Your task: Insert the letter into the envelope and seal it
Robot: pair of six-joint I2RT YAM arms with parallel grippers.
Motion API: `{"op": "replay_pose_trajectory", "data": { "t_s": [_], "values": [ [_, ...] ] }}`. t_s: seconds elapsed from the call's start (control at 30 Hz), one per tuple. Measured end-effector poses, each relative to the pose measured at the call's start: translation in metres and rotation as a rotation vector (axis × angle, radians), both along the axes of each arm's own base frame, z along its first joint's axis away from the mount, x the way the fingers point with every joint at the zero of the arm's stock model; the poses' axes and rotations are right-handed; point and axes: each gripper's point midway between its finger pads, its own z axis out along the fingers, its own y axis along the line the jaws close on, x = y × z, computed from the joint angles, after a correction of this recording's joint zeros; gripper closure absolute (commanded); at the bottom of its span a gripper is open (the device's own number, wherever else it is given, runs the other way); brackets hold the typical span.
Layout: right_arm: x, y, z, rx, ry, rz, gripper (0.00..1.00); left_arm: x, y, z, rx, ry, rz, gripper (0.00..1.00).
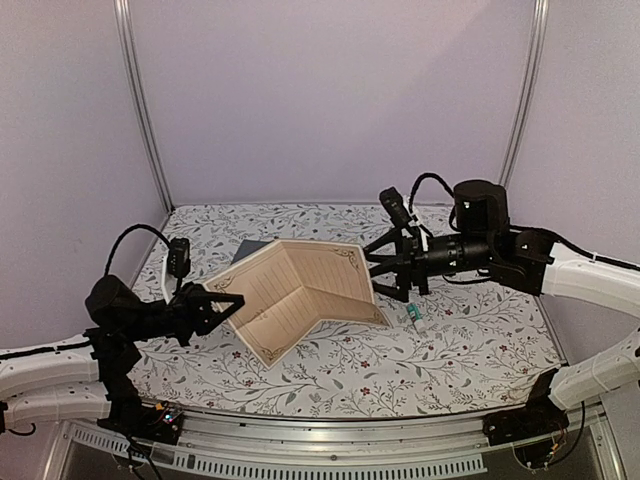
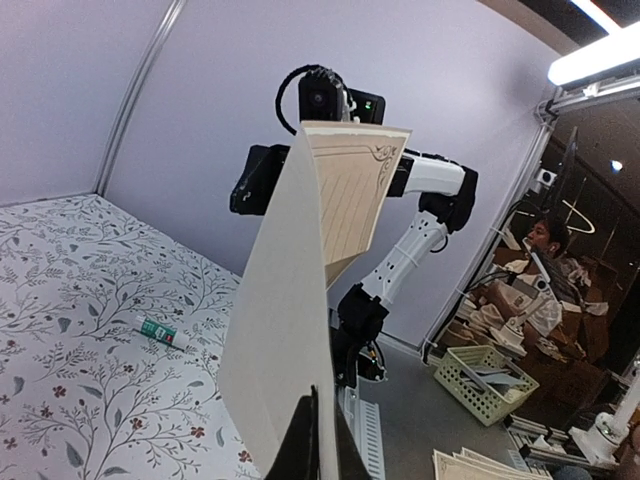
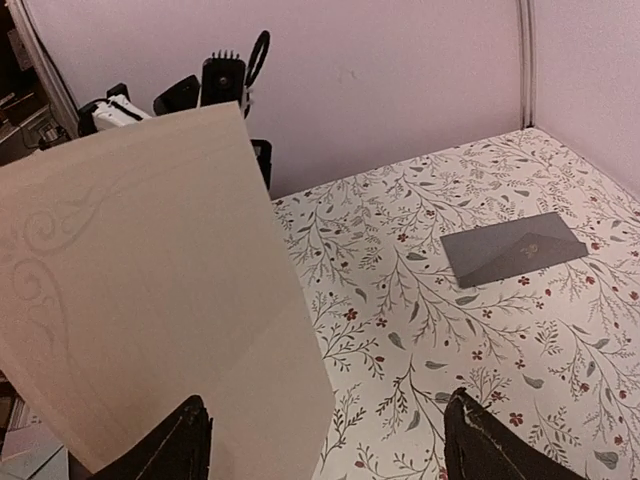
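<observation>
The tan letter [image 1: 300,295] with its dark ornate border is bent into a V and held above the tablecloth. My left gripper [image 1: 230,303] is shut on its left corner; in the left wrist view the sheet [image 2: 290,330] rises at an angle from the closed fingers [image 2: 305,450]. My right gripper [image 1: 378,275] stands open at the letter's right edge. In the right wrist view the sheet [image 3: 150,290] reaches partway into the gap between the wide-apart fingers [image 3: 180,445]. The dark grey envelope [image 3: 512,248] lies flat on the cloth, mostly hidden behind the letter [image 1: 250,248] from above.
A small teal-white tube [image 1: 413,317] lies on the floral tablecloth [image 1: 450,340] right of the letter, also in the left wrist view [image 2: 158,331]. Lilac walls and metal posts [image 1: 145,110] enclose the back and sides. A basket [image 2: 490,380] stands off the table.
</observation>
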Motion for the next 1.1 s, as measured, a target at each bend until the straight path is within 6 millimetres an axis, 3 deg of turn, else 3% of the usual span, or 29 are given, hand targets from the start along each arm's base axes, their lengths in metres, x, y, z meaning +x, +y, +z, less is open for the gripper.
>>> {"op": "replay_pose_trajectory", "data": {
  "t_s": [0.23, 0.37, 0.53, 0.93, 1.1],
  "values": [
    [-0.073, 0.031, -0.016, -0.01, -0.01, 0.294, 0.17, -0.005, -0.001, 0.002, -0.003, -0.011, -0.025, 1.0],
    [-0.088, 0.049, -0.035, -0.048, 0.004, 0.359, 0.16, -0.006, -0.002, 0.001, -0.003, -0.011, -0.03, 1.0],
    [-0.081, 0.065, -0.049, -0.069, 0.019, 0.35, 0.17, -0.007, -0.003, 0.002, -0.003, -0.013, -0.036, 1.0],
    [-0.055, 0.08, -0.03, 0.017, -0.005, 0.214, 0.18, -0.009, -0.004, 0.002, -0.004, -0.018, -0.048, 1.0],
    [-0.043, 0.078, -0.021, 0.049, -0.045, 0.134, 0.19, -0.012, -0.005, 0.003, -0.006, -0.024, -0.059, 1.0]
  ]
}}
